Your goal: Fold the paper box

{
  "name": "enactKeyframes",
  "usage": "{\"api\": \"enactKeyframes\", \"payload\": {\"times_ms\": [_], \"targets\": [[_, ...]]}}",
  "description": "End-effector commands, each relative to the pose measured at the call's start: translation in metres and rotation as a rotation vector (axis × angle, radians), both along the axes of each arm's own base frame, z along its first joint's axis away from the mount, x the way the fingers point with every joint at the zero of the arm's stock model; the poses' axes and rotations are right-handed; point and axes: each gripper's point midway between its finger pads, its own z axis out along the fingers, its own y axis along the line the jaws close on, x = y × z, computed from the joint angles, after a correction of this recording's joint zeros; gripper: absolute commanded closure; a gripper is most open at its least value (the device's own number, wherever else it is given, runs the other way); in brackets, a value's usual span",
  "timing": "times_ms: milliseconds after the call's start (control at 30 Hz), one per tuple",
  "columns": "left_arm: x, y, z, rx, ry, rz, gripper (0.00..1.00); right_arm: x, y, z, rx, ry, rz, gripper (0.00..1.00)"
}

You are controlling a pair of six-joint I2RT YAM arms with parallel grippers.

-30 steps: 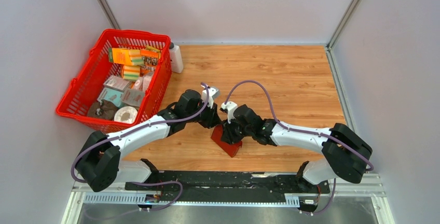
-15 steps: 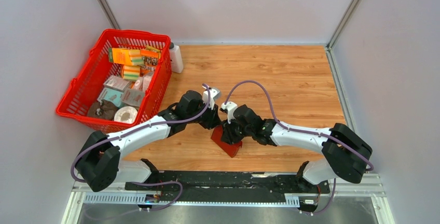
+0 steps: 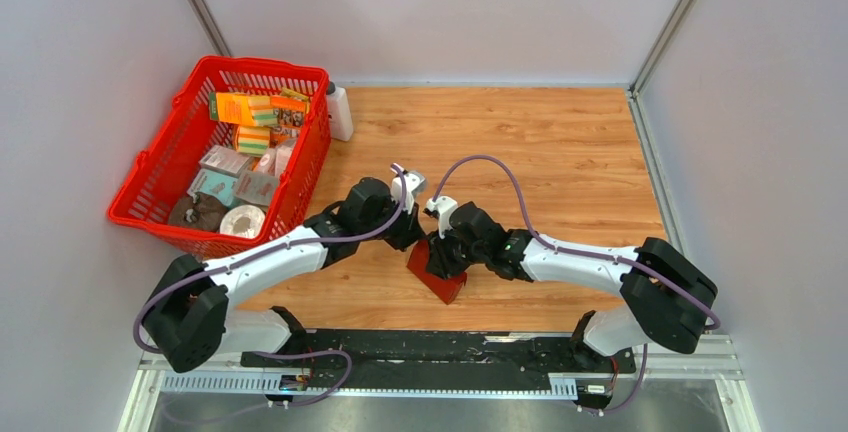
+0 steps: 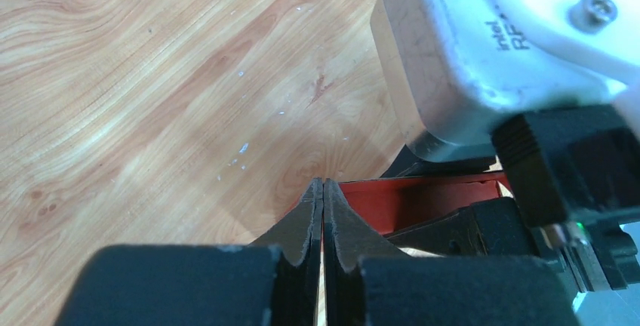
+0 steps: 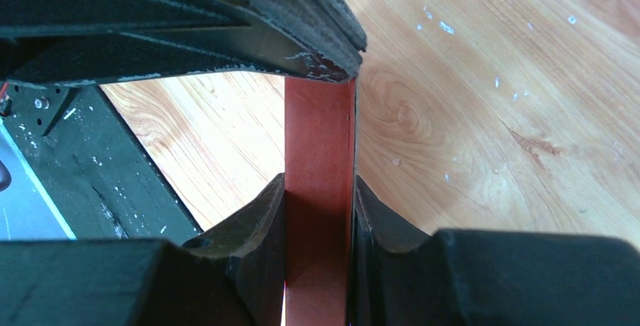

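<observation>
The paper box (image 3: 437,276) is a small dark red cardboard box, standing tilted on the wooden floor between the two arms. My right gripper (image 3: 443,252) is shut on it. In the right wrist view its fingers (image 5: 319,184) clamp a narrow red side of the box (image 5: 319,137). My left gripper (image 3: 411,236) is shut and empty. In the left wrist view its tips (image 4: 323,184) touch the box's upper left edge, where the open red inside (image 4: 423,199) shows. The left fingers (image 5: 302,32) press on the top of the box in the right wrist view.
A red plastic mesh basket (image 3: 150,184) with several printed packages stands at the left. A white bottle (image 3: 339,112) stands by its far right corner. A black rail (image 3: 430,349) runs along the near edge. The right wrist camera (image 4: 490,47) is close above the left gripper.
The left arm's elbow and shoulder have shifted slightly. Both grippers and the box stay where they were.
</observation>
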Motion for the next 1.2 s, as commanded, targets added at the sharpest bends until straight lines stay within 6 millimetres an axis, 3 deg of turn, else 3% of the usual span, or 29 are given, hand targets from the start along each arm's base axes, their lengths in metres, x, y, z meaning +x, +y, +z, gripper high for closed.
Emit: {"api": "enactKeyframes", "payload": {"times_ms": [0, 233, 267, 633, 800, 833, 933, 1000, 1167], "targets": [[-0.002, 0.007, -0.003, 0.014, -0.078, 0.004, 0.98, 0.016, 0.013, 0.021, 0.023, -0.067, -0.034, 0.78], [0.002, 0.014, -0.002, -0.036, -0.201, 0.042, 1.0, 0.026, 0.01, 0.021, -0.031, -0.095, -0.062, 0.76], [-0.001, 0.018, -0.011, -0.027, -0.197, 0.041, 1.0, 0.026, 0.011, 0.022, -0.028, -0.096, -0.063, 0.75], [-0.004, 0.028, -0.026, -0.007, -0.248, 0.042, 1.0, 0.034, 0.009, 0.023, -0.087, -0.146, -0.045, 0.73], [-0.003, 0.032, -0.028, -0.019, -0.249, 0.077, 1.0, 0.031, 0.009, 0.026, -0.093, -0.12, -0.072, 0.58], [-0.003, 0.03, -0.026, -0.037, -0.247, 0.085, 1.0, 0.033, 0.003, 0.025, -0.124, -0.113, -0.107, 0.47], [-0.003, 0.03, -0.026, -0.044, -0.24, 0.112, 1.0, 0.029, -0.002, 0.039, -0.12, -0.057, -0.197, 0.29], [-0.003, 0.029, -0.025, -0.051, -0.244, 0.128, 1.0, 0.025, -0.003, 0.055, -0.081, -0.021, -0.246, 0.25], [-0.006, 0.024, -0.018, -0.069, -0.256, 0.165, 1.0, 0.009, -0.038, 0.065, -0.113, 0.091, -0.438, 0.22]]}}
